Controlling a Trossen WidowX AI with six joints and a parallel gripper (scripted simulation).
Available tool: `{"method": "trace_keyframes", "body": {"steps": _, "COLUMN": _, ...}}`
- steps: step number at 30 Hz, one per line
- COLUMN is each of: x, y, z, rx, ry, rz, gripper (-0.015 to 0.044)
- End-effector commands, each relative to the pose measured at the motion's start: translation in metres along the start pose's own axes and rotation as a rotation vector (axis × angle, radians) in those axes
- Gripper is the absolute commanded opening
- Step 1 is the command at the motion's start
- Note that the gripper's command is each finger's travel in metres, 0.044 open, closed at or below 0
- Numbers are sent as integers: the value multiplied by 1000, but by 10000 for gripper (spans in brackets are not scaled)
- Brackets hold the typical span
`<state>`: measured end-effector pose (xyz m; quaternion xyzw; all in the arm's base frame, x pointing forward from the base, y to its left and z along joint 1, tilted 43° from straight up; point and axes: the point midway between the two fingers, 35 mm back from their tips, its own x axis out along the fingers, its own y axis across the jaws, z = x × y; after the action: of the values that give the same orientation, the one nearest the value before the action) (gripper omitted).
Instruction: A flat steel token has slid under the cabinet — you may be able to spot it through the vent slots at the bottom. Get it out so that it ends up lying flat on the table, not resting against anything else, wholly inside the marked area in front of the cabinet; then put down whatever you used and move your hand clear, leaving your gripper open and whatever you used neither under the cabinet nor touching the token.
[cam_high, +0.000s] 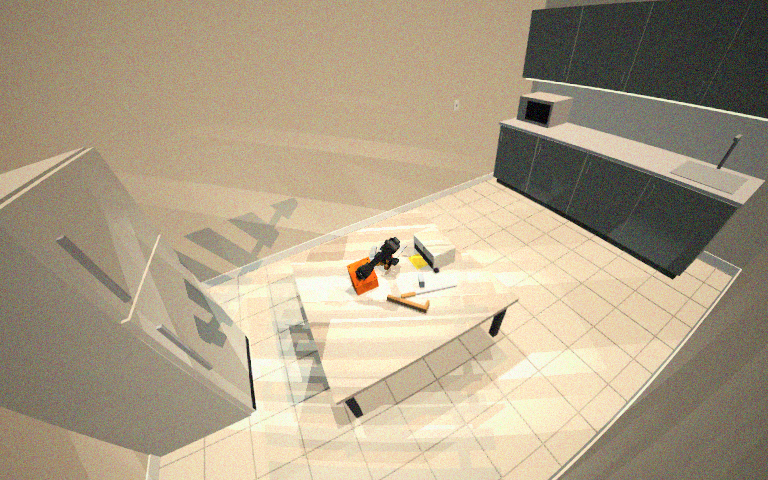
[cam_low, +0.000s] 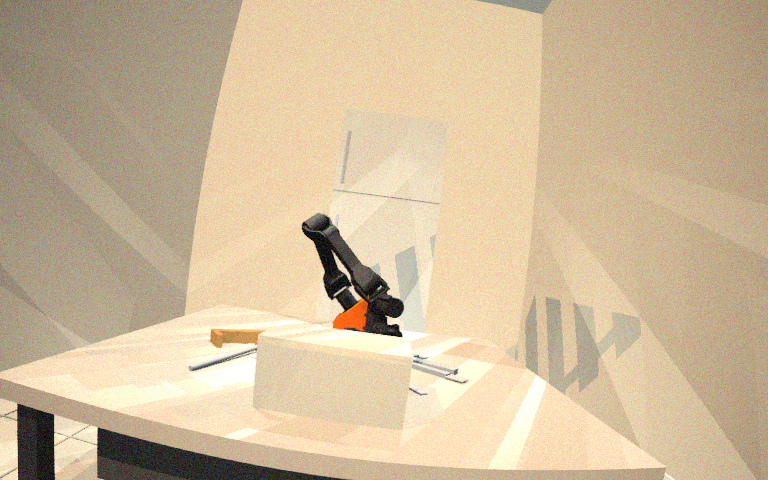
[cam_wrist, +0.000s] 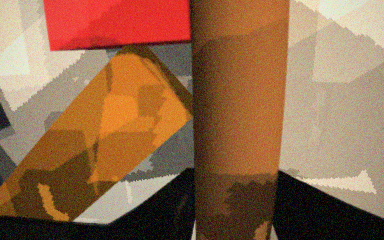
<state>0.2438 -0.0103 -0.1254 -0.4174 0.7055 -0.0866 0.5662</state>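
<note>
My gripper (cam_high: 394, 261) (cam_wrist: 229, 177) is shut on a brown-orange handle (cam_wrist: 240, 110), which runs upright through the wrist view; its far end is out of sight there. The gripper is low over the table, on the arm's side of the yellow marked area (cam_high: 417, 260). That area lies in front of the pale cabinet (cam_high: 444, 254) (cam_low: 333, 378), whose dark front faces the arm. I cannot make out the steel token in any view. The cabinet hides the held tool and fingertips in the exterior view.
An orange hammer-shaped tool (cam_high: 407, 303) (cam_low: 235, 336) and a rod with an orange handle (cam_high: 434, 290) lie to one side. A small grey block (cam_high: 420, 280) is near them. Grey bars (cam_low: 436, 369) lie beyond the cabinet. The wrist view shows a red block (cam_wrist: 120, 22) and an orange bar (cam_wrist: 107, 125).
</note>
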Motion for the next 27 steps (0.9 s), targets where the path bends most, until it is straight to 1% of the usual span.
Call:
{"method": "trace_keyframes", "body": {"steps": 1, "x": -2, "y": 7, "z": 4, "rx": -4, "ry": -7, "rz": 5, "gripper": 0}}
{"method": "trace_keyframes", "body": {"steps": 27, "x": -2, "y": 37, "z": 15, "rx": -3, "ry": -8, "rz": 7, "gripper": 0}}
